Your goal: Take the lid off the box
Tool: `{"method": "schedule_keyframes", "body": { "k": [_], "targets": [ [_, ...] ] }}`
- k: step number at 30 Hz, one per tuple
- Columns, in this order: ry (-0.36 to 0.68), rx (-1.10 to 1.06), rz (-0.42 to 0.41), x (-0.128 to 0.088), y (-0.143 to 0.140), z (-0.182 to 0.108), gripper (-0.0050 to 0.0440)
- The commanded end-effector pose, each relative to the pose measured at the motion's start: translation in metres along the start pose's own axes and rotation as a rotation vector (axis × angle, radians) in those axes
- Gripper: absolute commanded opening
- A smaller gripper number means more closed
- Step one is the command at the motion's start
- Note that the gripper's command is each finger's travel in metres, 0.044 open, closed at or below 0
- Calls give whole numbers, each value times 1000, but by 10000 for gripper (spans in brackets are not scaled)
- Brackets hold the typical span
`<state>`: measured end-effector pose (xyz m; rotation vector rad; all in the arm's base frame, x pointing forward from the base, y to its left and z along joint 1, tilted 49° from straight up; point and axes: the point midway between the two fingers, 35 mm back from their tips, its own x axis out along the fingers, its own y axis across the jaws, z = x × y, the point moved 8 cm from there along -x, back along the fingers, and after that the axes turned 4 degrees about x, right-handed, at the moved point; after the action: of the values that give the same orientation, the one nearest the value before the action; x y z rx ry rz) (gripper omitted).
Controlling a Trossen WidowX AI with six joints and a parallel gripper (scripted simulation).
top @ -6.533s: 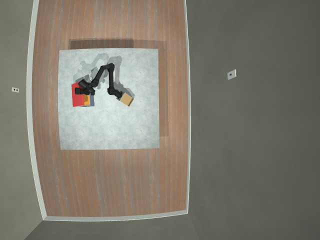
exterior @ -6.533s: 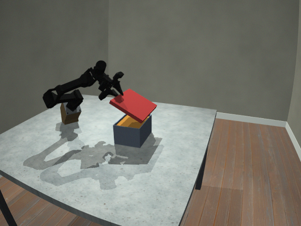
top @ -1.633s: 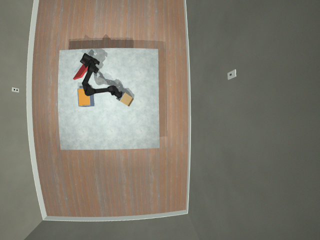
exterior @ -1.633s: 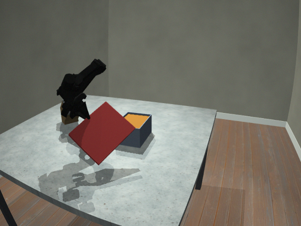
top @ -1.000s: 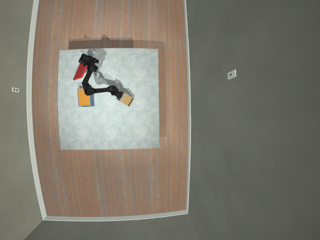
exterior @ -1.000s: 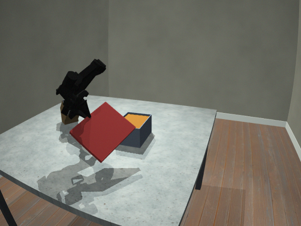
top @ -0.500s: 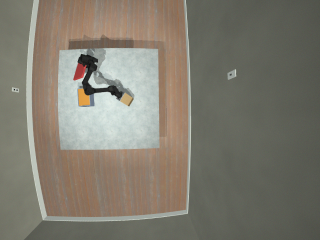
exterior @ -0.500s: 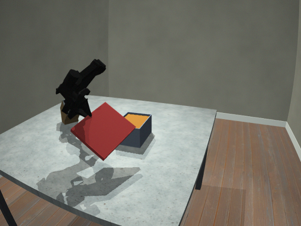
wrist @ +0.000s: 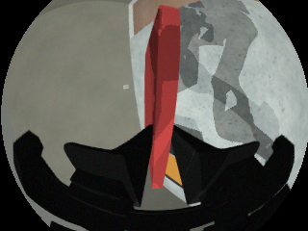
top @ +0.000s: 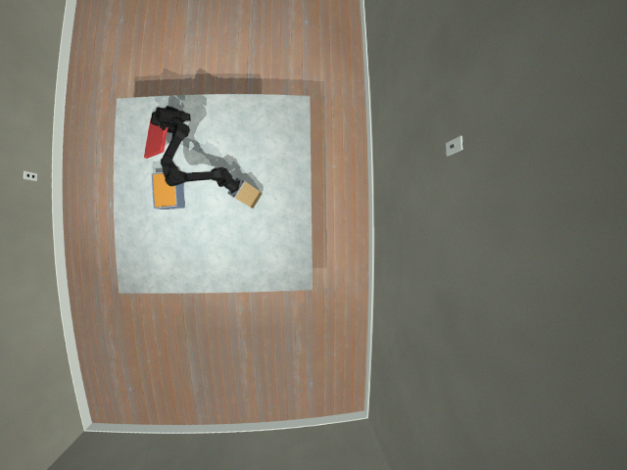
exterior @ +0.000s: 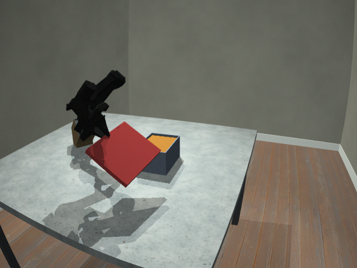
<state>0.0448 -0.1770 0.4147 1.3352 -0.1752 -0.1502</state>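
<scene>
My gripper point(exterior: 100, 133) point(wrist: 162, 128) point(top: 163, 121) is shut on the middle of one edge of the flat red lid point(exterior: 122, 152) point(wrist: 164, 84) point(top: 154, 140). The lid hangs tilted in the air above the table, clear of the box. The storage box point(exterior: 165, 157) point(top: 167, 189) is dark blue with an orange inside and stands open on the table, just behind and to the right of the lid in the side view. In the wrist view I see the lid edge-on between my fingers, with a bit of the orange box point(wrist: 175, 169) beside it.
The grey table point(exterior: 201, 178) point(top: 227, 243) carries the arm's tan base block point(top: 248, 194) point(exterior: 78, 139). Its edges drop to a wooden floor point(exterior: 288, 201). Arm shadows lie on the table in front of the lid.
</scene>
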Motion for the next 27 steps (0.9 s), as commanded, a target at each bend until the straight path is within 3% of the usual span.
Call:
{"method": "schedule_keyframes", "body": {
  "k": [1,27],
  "targets": [
    [6,-26,7,0,2,0,-50],
    [10,-157,16,3,5,-2,-50]
  ]
}}
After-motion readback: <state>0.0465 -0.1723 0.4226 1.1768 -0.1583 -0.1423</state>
